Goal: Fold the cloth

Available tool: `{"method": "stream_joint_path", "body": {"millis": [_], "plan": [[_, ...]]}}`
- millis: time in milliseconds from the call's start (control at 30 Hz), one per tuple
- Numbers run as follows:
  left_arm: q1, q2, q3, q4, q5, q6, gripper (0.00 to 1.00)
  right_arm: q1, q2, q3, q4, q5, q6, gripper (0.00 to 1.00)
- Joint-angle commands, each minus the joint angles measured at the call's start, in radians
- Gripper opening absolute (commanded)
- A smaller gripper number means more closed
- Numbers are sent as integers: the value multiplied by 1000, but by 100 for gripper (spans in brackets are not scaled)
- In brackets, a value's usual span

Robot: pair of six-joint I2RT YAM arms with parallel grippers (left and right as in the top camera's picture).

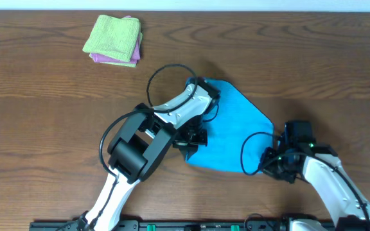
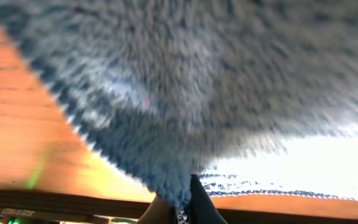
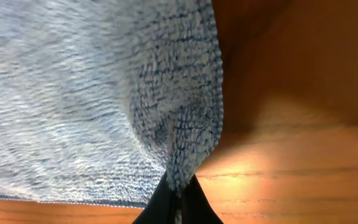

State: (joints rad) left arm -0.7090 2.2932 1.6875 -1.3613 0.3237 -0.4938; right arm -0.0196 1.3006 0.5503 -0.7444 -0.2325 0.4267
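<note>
Blue is the colour at mid-bench: the cloth (image 1: 236, 122) is lying rumpled on the wooden bench (image 1: 44, 128) between our two arms, and we are holding it from both sides. Our left claw (image 2: 180, 211) is pinching fully closed on a corner at the cloth's left side, fuzzy pile filling that wrist view. Our right claw (image 3: 178, 200) is clamping tight on the hem at the right edge. Far off at the back left, a folded green cloth (image 1: 113, 35) is sitting on a purple one (image 1: 108, 59).
</note>
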Motion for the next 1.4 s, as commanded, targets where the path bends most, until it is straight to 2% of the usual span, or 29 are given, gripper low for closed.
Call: {"method": "stream_joint_path", "body": {"millis": [0,133,333,567,800,1067,1367], "plan": [[8,-20,109,-33,-40,-5,6,-5,1,110,-20,52,-65,2],[40,-21,263,-131,-102,-19,6,-5,1,239,-36,53,-96,2],[147,-21,547,-240,-95,-54,6,-5,1,443,-26,53,-123,2],[229,-21,769,-234,-61,-89,6,-5,1,596,60,69,-175,2],[255,-21,884,-163,-62,-116,6,-5,1,628,210,76,-208,2],[301,-21,909,-104,-70,-124,6,-5,1,628,402,79,-219,2],[368,-24,916,-124,-80,-123,6,-5,1,628,307,79,-219,2]]}}
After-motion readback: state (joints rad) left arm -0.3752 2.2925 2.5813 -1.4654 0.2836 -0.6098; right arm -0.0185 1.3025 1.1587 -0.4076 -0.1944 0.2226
